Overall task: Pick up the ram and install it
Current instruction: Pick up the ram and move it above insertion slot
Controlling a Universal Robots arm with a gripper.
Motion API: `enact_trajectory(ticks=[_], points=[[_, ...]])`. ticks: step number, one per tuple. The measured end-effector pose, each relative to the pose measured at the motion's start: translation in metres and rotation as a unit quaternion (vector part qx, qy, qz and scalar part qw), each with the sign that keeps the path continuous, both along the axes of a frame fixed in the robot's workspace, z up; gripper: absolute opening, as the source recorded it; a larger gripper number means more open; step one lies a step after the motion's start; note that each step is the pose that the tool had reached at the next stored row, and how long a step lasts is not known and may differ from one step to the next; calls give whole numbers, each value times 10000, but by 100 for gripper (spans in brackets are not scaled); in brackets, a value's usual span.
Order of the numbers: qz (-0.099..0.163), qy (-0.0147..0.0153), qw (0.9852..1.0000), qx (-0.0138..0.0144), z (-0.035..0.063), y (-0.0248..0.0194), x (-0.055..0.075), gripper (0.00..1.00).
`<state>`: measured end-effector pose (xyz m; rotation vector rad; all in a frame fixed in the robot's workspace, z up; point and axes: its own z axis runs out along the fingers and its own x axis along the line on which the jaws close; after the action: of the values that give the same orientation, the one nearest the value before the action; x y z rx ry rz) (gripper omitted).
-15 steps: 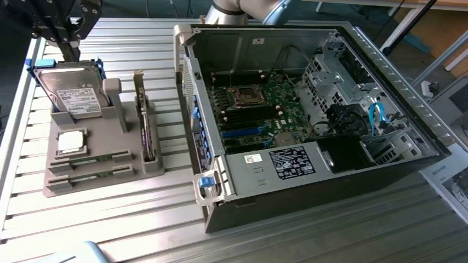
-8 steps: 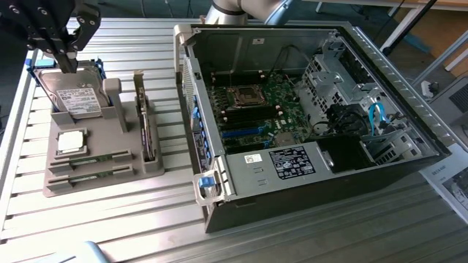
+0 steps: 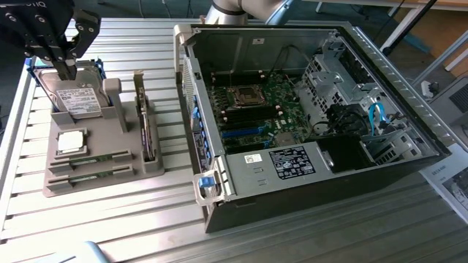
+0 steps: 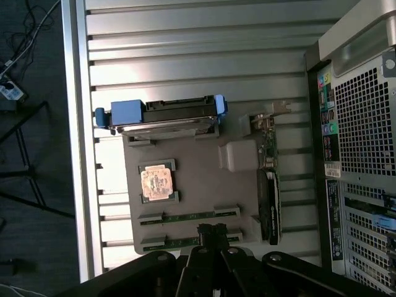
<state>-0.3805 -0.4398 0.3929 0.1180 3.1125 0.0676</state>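
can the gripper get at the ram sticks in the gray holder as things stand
Probably yes: both ram sticks lie uncovered in slots of the gray holder, nothing above them. The gripper hangs above the holder, shut, so it must open first.

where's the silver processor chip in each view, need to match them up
Exterior view: processor chip on the grey holder at the exterior view's left, between the hard drive and the ram sticks.
Wrist view: processor chip on that holder, between hard drive and ram sticks.
Shared landmark: the blue-framed hard drive.
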Motion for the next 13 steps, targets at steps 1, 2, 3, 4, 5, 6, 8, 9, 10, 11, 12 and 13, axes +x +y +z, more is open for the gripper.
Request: enact_trajectory(ticks=[1, 2, 3, 4, 5, 6, 8, 9, 10, 11, 12, 13], points=[[0, 0, 10000, 0, 0, 0, 0, 10], [0, 0, 10000, 0, 0, 0, 0, 10], [0, 0, 10000, 0, 0, 0, 0, 10], [0, 0, 10000, 0, 0, 0, 0, 10], [0, 0, 10000, 0, 0, 0, 0, 10], [0, 0, 10000, 0, 0, 0, 0, 10], [0, 0, 10000, 0, 0, 0, 0, 10], [7, 0, 10000, 0, 0, 0, 0, 10], [36, 0, 10000, 0, 0, 0, 0, 10], [89, 0, 10000, 0, 0, 0, 0, 10], [154, 0, 9999, 0, 1, 0, 0, 10], [235, 0, 9997, -1, 0, -1, 0, 10]])
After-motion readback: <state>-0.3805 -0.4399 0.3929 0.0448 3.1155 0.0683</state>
